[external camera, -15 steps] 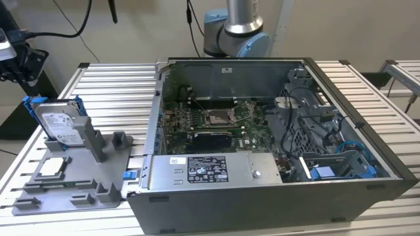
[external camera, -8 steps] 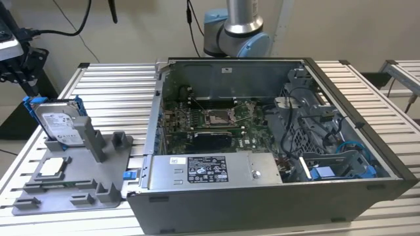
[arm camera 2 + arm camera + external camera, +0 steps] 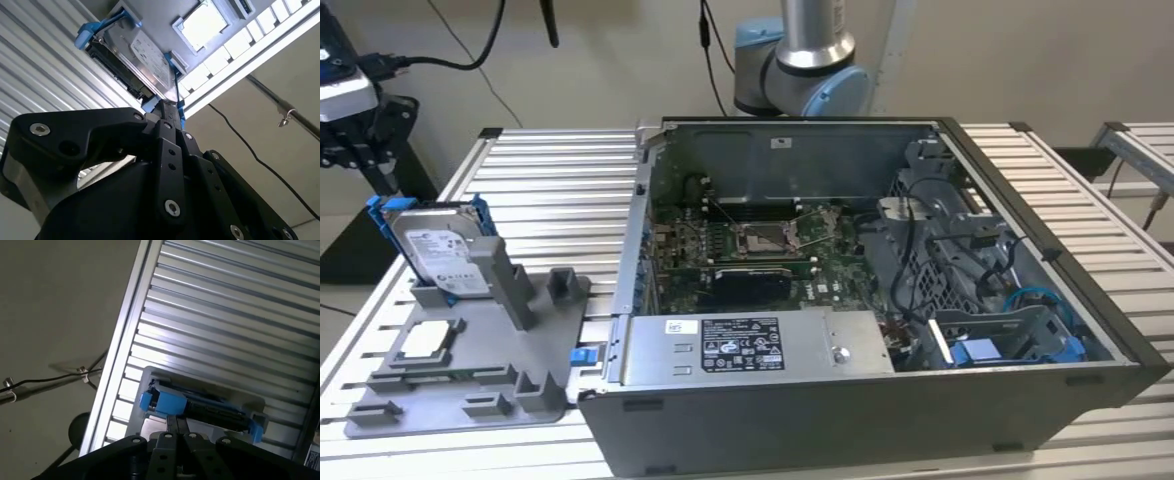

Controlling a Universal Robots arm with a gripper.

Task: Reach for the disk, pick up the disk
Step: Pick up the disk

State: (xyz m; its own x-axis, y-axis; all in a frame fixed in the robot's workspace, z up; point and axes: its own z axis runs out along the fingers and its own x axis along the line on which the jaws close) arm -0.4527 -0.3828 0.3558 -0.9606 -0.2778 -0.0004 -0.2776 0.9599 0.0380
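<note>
The disk (image 3: 438,250) is a silver-grey drive with a white label in a blue bracket. It stands upright on edge in a grey holder (image 3: 500,280) at the exterior view's left. My gripper (image 3: 360,140) hangs just behind and above it, near the table's far left corner. In both wrist views the disk (image 3: 142,57) (image 3: 200,407) lies right ahead of the black fingertips. The gripper (image 3: 172,107) (image 3: 176,421) has its two fingers pressed together with nothing between them. The tips are close to the blue bracket, and I cannot tell whether they touch it.
The grey holder's base (image 3: 467,385) also carries a small square chip (image 3: 427,342). An open computer case (image 3: 1014,390) with a grey power supply (image 3: 747,345) takes up the middle and right of the slatted metal table (image 3: 547,180). The arm's base (image 3: 794,60) stands behind the case.
</note>
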